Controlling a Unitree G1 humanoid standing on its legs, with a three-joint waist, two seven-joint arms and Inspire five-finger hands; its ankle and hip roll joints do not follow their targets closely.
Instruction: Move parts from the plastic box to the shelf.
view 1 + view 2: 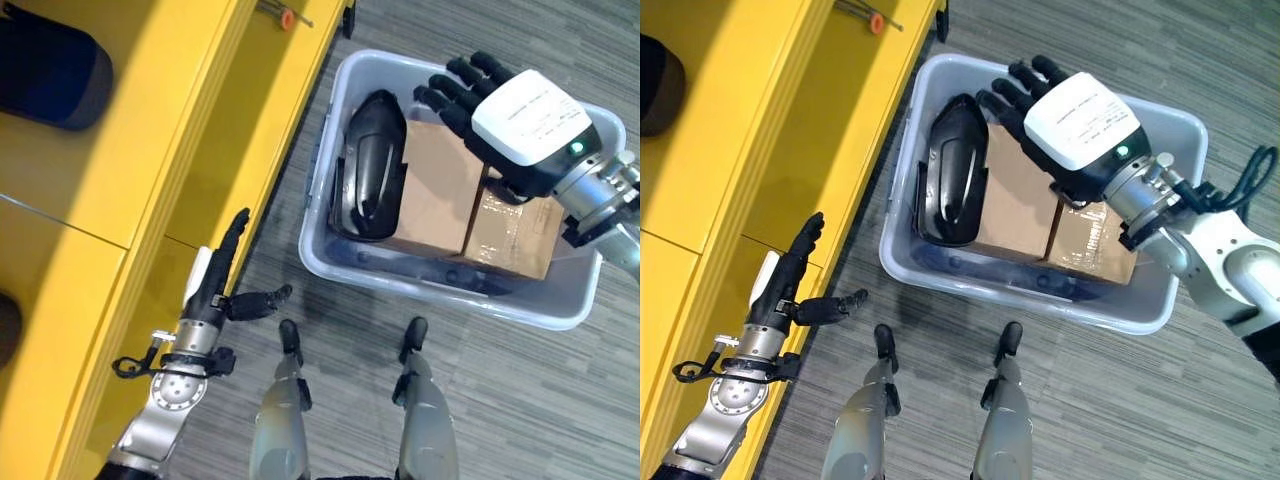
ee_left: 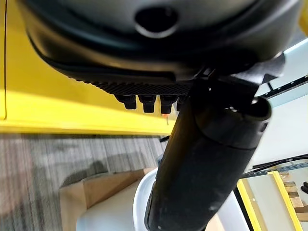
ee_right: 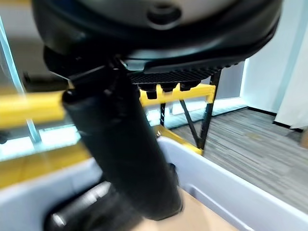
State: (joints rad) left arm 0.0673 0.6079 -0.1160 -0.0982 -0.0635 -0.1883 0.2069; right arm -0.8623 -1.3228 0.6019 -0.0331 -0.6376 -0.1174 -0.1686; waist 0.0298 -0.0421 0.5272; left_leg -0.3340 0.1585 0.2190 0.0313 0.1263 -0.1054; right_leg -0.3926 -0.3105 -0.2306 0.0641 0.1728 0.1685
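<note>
The right hand (image 1: 520, 125) hovers with fingers (image 1: 455, 95) spread, just above the glossy black moulded plastic part (image 1: 368, 165) and 2 brown cardboard boxes (image 1: 440, 185) in the translucent grey plastic box (image 1: 440, 285), apparently poised to grasp. The left hand (image 1: 215, 285) idles, fingers straight, beside the yellow metal shelf (image 1: 120, 220).

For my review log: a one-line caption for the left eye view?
Right hand open above cardboard boxes and black part in plastic box; left hand open beside yellow shelf.

Right hand over the pale grey plastic box

The dark right hand (image 3: 159, 53) hangs with fingers extended above the pale grey plastic box (image 3: 226, 185); a glossy black moulded part (image 3: 79, 211) lies inside, the yellow metal shelf frame (image 3: 29, 108) beyond.
</note>
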